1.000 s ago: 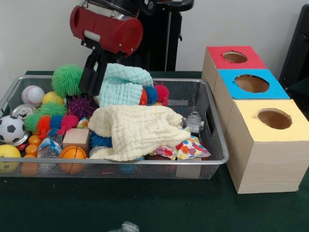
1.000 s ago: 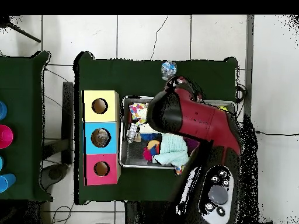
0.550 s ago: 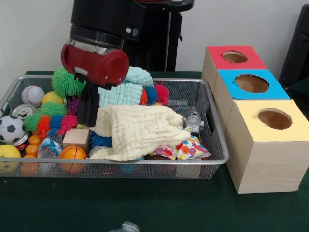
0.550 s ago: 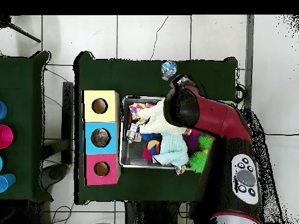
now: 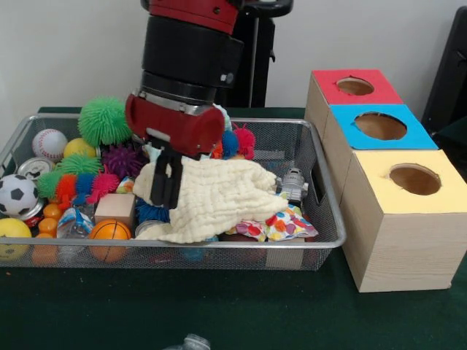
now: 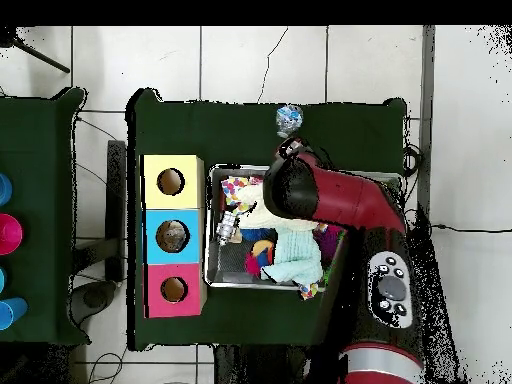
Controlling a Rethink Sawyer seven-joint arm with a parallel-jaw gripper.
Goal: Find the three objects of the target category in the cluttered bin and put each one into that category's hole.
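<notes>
A wire bin is set on the surface, with three boxes lined up just to its right in the front view: one at the front, one in the middle and one at the back, each touching the next. Inside the bin, a big cloth is draped over the middle, and the pincer hovers above its left part. A second cloth is tucked behind it. Balls are piled along the bin's left side, with a soccer ball near the left wall and a basketball at the front wall. A small robot figure is found right of the big cloth.
</notes>
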